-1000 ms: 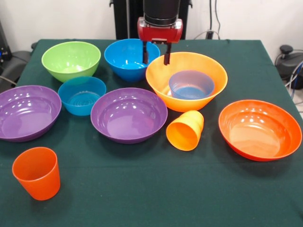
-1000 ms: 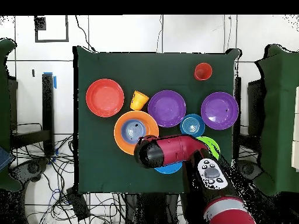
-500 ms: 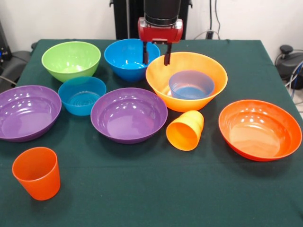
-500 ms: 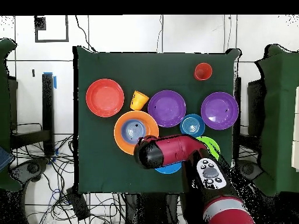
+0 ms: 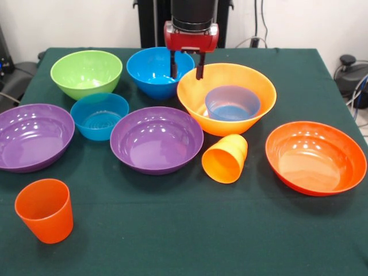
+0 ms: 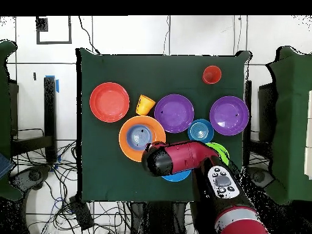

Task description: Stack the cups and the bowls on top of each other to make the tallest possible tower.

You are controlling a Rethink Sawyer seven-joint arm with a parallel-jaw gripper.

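Gripper [image 5: 184, 67] open, empty, approx. btwn blue bowl [image 5: 150, 70] and big yellow-orange bowl [image 5: 230, 92], which holds a small translucent blue bowl [image 5: 232, 103]; probably touching neither.

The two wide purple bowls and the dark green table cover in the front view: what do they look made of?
Both wide purple bowls look like glossy moulded plastic: bright light spots sit on their smooth insides. The dark green table cover looks like matte cloth, probably felt or similar: it shows no shine and drapes over the table's edges.
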